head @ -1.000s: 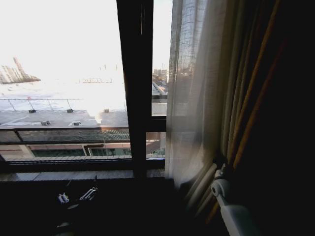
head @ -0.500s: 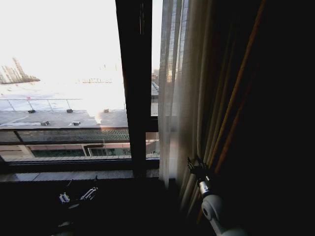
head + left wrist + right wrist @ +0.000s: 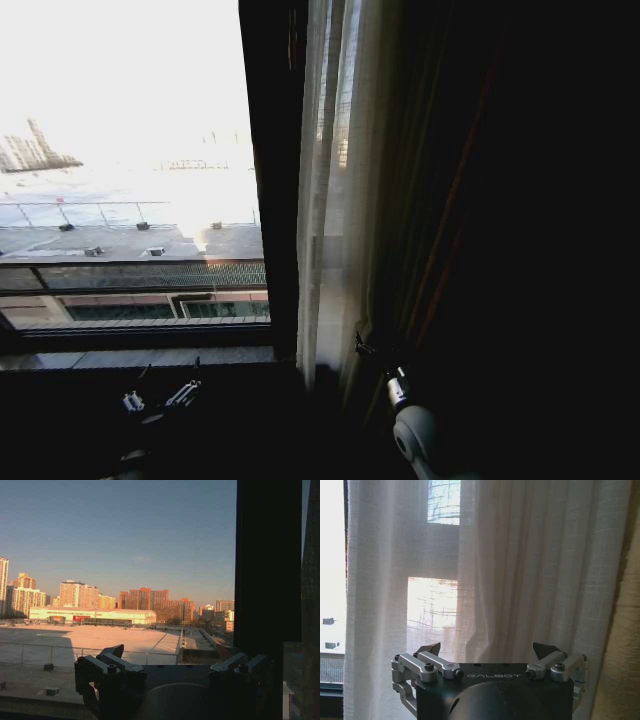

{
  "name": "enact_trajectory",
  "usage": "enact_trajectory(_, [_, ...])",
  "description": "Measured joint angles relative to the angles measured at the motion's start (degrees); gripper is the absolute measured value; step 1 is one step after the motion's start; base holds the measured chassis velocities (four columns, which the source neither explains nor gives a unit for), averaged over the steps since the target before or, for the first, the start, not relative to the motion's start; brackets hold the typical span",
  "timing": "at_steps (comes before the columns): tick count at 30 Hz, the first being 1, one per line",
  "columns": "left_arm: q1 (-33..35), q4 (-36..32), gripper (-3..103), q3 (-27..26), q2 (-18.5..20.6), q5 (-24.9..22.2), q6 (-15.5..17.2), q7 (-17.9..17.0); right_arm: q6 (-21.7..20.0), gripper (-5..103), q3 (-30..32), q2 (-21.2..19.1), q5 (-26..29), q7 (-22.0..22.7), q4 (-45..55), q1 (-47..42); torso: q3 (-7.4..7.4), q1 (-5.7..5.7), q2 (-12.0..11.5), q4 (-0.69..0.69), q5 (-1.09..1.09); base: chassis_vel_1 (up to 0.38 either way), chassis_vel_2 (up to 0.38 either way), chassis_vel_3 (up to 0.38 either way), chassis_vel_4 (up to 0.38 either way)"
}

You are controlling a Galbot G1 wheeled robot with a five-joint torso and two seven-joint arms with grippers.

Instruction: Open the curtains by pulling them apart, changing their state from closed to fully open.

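The sheer white curtain (image 3: 330, 190) is hanging bunched into a narrow band beside the black window frame bar (image 3: 272, 180), with the dark drape (image 3: 440, 200) just to its right. The right gripper (image 3: 487, 655) is facing the pleats near the curtain's lower edge, fingers spread and gripping nothing. The left gripper (image 3: 170, 662) is sitting low by the sill, spread, pointing out the window.

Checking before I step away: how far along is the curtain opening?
Mostly done: the left pane is uncovered and the sheer white curtain hangs bunched right of the window frame bar. In hand: the right gripper, open, faces its folds. Left: that last strip. The left gripper waits low.
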Motion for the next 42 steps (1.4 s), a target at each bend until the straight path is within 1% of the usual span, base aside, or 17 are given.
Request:
enact_trajectory(8, [0.1,0.0,100,0.0,0.0,0.1,0.0,0.0,1.4,100,0.1,0.2,-0.2,-0.2,-1.0,0.3,0.00,0.00,0.0,0.00,-0.02,0.260,0.266,-0.264,-0.247])
enact_trajectory(12, [0.1,0.0,100,0.0,0.0,0.1,0.0,0.0,2.4,100,0.4,0.2,0.0,-0.2,-1.8,1.1,0.00,0.00,0.0,0.00,0.00,0.317,0.311,-0.334,-0.295])
enact_trajectory(17, [0.2,0.1,100,0.0,0.0,0.2,0.0,0.0,2.5,100,1.1,-0.2,1.6,0.2,-2.4,2.3,-0.01,0.01,0.0,0.00,-0.05,0.193,0.187,-0.213,-0.206])
enact_trajectory(19, [0.2,0.2,100,-0.1,0.0,0.2,0.0,0.0,2.5,100,1.2,-0.4,2.4,0.5,-2.8,3.0,-0.01,0.01,0.0,0.01,-0.05,0.060,0.056,-0.031,-0.083])
enact_trajectory(24, [0.2,0.3,100,0.0,0.0,0.2,0.0,0.0,2.4,100,1.2,-0.5,4.3,1.4,-5.0,5.5,0.00,0.00,0.0,-0.01,0.05,-0.007,-0.007,0.006,0.011])
enact_trajectory(27, [0.2,0.6,100,0.0,0.0,0.3,0.0,0.0,2.4,100,1.3,-0.3,4.8,1.4,-7.0,7.8,0.01,0.01,0.0,-0.02,0.04,-0.061,-0.052,0.054,0.048])
enact_trajectory(29, [0.2,1.1,100,0.1,0.0,0.9,0.0,0.0,2.4,100,1.4,0.0,4.8,1.4,-9.1,10.1,0.01,0.01,0.0,0.01,0.02,0.000,0.000,0.000,0.000])
enact_trajectory(33, [0.2,1.4,100,0.2,0.0,1.3,-0.1,0.0,2.4,100,1.5,0.4,4.9,1.4,-12.0,13.5,0.01,0.01,0.0,0.02,-0.04,0.000,0.000,0.000,0.000])
enact_trajectory(37, [0.1,1.4,100,0.1,0.0,1.3,-0.1,0.0,2.5,100,1.4,0.5,5.0,1.2,-14.5,16.2,0.00,0.01,0.0,0.01,-0.02,0.000,0.000,0.000,0.000])
enact_trajectory(38, [0.1,1.4,100,0.0,0.1,1.3,-0.1,0.0,2.5,101,1.4,0.5,5.1,1.2,-15.1,16.9,0.00,0.00,0.0,0.01,-0.02,0.000,0.000,0.000,0.000])
enact_trajectory(39, [0.1,1.4,100,-0.1,0.1,1.3,-0.1,0.0,2.5,97,1.4,0.5,5.1,1.2,-15.7,17.5,0.01,0.00,0.0,0.00,0.00,0.000,0.000,0.000,0.000])
enact_trajectory(40, [0.1,1.4,100,-0.2,0.1,1.3,-0.1,0.0,2.6,97,1.4,0.5,5.1,1.2,-16.2,18.0,0.01,0.01,0.0,0.00,0.02,0.000,0.000,0.000,0.000])
enact_trajectory(41, [0.1,1.4,100,-0.2,0.1,1.3,-0.1,0.0,2.6,92,1.4,0.5,5.1,1.2,-16.6,18.5,0.01,0.01,0.0,0.00,0.01,0.000,0.000,0.000,0.000])
enact_trajectory(42, [0.1,1.4,100,-0.2,0.1,1.3,-0.1,0.0,2.6,92,1.4,0.5,5.1,1.2,-16.6,18.5,0.01,0.01,0.0,0.00,0.01,0.000,0.000,0.000,0.000])
